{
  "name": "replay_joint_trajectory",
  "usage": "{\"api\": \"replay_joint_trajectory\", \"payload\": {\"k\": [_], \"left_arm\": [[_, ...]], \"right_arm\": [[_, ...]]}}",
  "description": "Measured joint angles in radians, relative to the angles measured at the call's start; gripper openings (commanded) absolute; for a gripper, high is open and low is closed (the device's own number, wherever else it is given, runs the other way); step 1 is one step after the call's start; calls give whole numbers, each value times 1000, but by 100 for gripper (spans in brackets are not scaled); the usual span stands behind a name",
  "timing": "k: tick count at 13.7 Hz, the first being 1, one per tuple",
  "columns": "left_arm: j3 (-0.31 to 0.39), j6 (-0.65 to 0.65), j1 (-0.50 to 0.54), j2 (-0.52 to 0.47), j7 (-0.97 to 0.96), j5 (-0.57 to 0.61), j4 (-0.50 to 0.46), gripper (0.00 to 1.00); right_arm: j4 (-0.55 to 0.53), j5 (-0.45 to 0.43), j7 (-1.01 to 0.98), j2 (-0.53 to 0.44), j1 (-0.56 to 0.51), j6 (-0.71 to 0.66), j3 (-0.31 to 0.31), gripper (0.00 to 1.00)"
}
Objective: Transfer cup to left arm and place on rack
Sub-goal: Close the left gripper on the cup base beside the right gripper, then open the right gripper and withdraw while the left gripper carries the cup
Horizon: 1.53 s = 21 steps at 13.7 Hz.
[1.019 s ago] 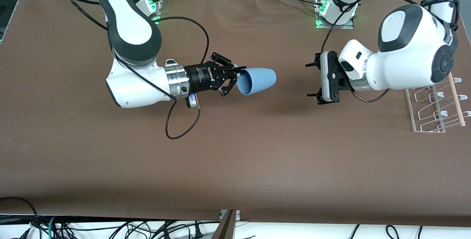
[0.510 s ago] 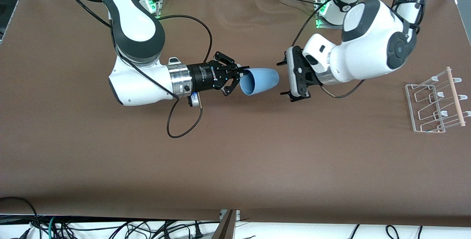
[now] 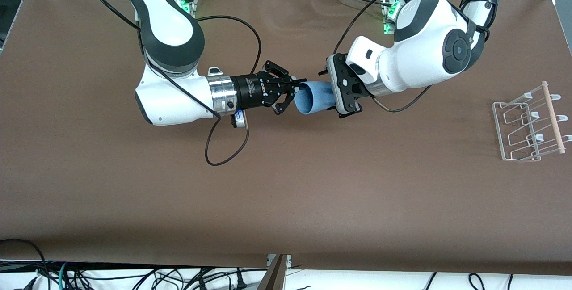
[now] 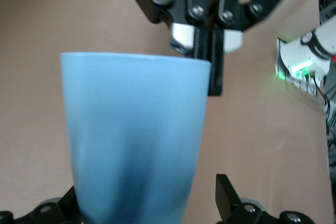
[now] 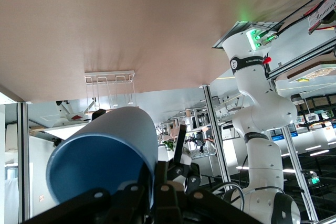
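The near part of the brown surface (image 3: 286, 200) carries nothing that takes part here. Toward the left arm's end of the surface stands the white wire rack (image 3: 529, 122), with a pale wooden stick along one side; its slots hold nothing.

Farther from the front camera, over the middle of the surface, the light-blue cup (image 3: 313, 97) hangs in the air, lying on its side. Its open mouth faces the right gripper (image 3: 291, 90), whose fingers are clenched on the rim, one finger inside the mouth and one outside. In the right wrist view the inside of the cup (image 5: 97, 169) shows only blue wall; nothing is seen in it, though the deep part is dark.

The left gripper (image 3: 330, 91) is at the narrow bottom end of the cup. Its fingers (image 4: 227, 208) are spread, one at each side of the cup (image 4: 134, 140), and a small gap shows between a finger and the cup wall. The bottom of the cup is cut off in the left wrist view and hidden by the left gripper in the front view.
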Motion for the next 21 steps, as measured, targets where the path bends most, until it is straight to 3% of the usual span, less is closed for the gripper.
{"api": "replay_joint_trajectory", "payload": {"k": [1, 2, 3, 4, 5, 6, 7, 8, 9, 16, 21], "left_arm": [[-5, 3, 0, 0, -41, 0, 0, 100], [-8, 5, 0, 0, -65, 1, 0, 89], [-10, 6, 0, 0, -69, 1, 0, 66], [-10, 8, 1, 0, -69, 2, 0, 56], [-10, 10, 2, 0, -69, 2, 0, 22], [-10, 12, 3, 0, -68, 3, 0, 8], [-12, 12, 2, 1, -69, 3, 0, 3], [-18, 12, 1, 1, -70, 3, 0, 0], [-22, 12, 1, 1, -70, 3, 0, 0], [-13, -65, 34, -2, -31, 15, 0, 0], [17, -246, 114, -26, -12, 212, 3, 0]], "right_arm": [[0, 0, 2, 0, 0, -4, 0, 0], [0, 0, 3, -1, 0, -7, 0, 0], [0, 0, 5, -2, 0, -9, 0, 0], [0, 0, 7, -3, 0, -15, 0, 1], [0, 0, 9, -5, 0, -20, 0, 20], [0, 4, 12, -7, 0, -21, 0, 43], [0, 5, 13, -10, 0, -16, 0, 78], [0, 4, 13, -10, 0, -10, 0, 92], [0, 4, 13, -10, 0, -4, 0, 96], [24, 4, 12, -10, -6, 18, -10, 99], [43, -4, 5, -10, -79, -47, -24, 99]]}}
